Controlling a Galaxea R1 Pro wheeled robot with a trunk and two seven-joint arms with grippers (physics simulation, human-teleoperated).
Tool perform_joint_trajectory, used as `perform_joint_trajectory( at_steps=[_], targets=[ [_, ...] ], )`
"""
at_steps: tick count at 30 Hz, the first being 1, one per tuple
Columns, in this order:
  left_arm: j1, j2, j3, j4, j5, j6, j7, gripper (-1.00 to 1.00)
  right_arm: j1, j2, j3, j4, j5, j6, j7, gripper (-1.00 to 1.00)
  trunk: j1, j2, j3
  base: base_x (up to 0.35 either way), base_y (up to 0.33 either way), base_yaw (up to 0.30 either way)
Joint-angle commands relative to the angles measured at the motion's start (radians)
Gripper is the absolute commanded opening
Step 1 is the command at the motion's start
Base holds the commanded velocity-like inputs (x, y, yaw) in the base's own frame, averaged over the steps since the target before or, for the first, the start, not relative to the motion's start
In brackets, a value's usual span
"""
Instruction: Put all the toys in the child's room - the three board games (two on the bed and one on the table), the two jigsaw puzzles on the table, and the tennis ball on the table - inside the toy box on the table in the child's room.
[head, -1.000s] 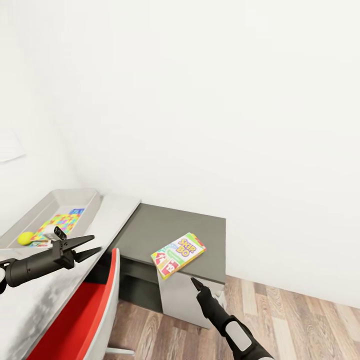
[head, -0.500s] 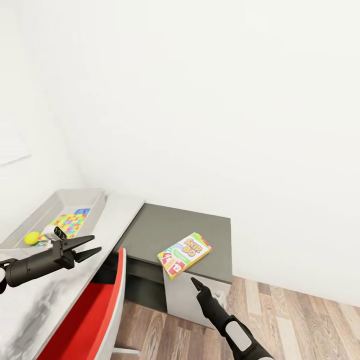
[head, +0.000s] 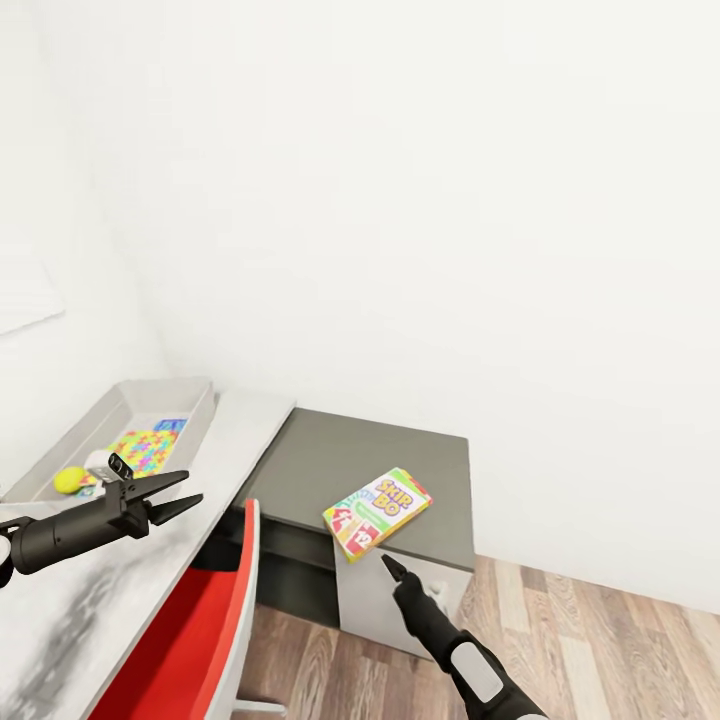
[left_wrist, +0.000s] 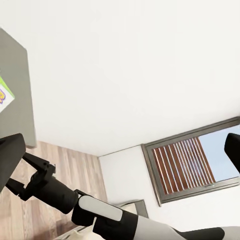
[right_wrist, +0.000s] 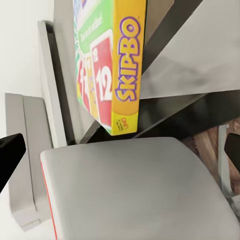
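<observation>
A Skip-Bo board game (head: 378, 510) lies on the dark-grey side unit (head: 330, 455), one corner hanging over its front edge. My right gripper (head: 390, 566) hangs just below and in front of that corner; the right wrist view shows the board game (right_wrist: 107, 70) close ahead between wide-apart fingers, so it is open and empty. At the far left of the table (head: 90, 600) stands the toy box (head: 195, 400), holding a jigsaw puzzle (head: 148, 447) and the tennis ball (head: 68, 480). My left gripper (head: 190, 487) hovers open over the table beside the box.
A red chair (head: 200, 630) with a grey back (right_wrist: 135, 190) stands between the table and the side unit, to the left of my right arm. White walls close the corner behind. Wood-plank floor (head: 600, 640) lies to the right. A window with slatted blinds (left_wrist: 190, 165) appears in the left wrist view.
The whole head picture has drifted right, so the camera has turned left. Both arms hold their place in the picture, and the board game's corner now sits nearer the right gripper.
</observation>
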Motion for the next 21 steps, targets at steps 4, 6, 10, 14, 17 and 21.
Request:
perform_joint_trajectory(
  at_steps=[4,6,10,14,17,21],
  targets=[
    [-0.001,0.0,0.0,0.001,-0.003,0.004,-0.005,1.0,-0.001,0.001,-0.005,-0.001,-0.009,0.01,0.002,1.0,0.0,-0.002,-0.002,0.094,0.162,0.0],
    [-0.001,0.0,0.0,0.0,-0.003,0.004,-0.005,1.0,-0.001,0.001,-0.005,-0.001,-0.009,0.01,0.002,1.0,0.0,-0.002,-0.002,0.073,0.111,0.0],
    [-0.001,0.0,0.0,0.0,-0.003,0.004,-0.005,1.0,-0.001,0.001,-0.005,-0.001,-0.008,0.011,0.003,1.0,0.0,-0.002,-0.002,0.033,0.05,0.0],
    [-0.001,0.0,0.0,0.001,-0.003,0.004,-0.005,1.0,-0.001,0.001,-0.005,-0.002,-0.008,0.011,0.003,1.0,0.0,-0.002,-0.002,0.013,0.019,0.0],
    [-0.001,0.0,0.0,0.0,-0.003,0.004,-0.005,1.0,-0.001,0.001,-0.005,-0.002,-0.009,0.011,0.003,1.0,0.0,-0.002,-0.002,0.017,0.015,0.0],
    [-0.001,-0.001,0.0,0.0,-0.003,0.004,-0.004,1.0,-0.001,0.001,-0.005,-0.002,-0.009,0.012,0.002,1.0,0.0,-0.002,-0.002,0.092,0.067,0.0]
  ],
)
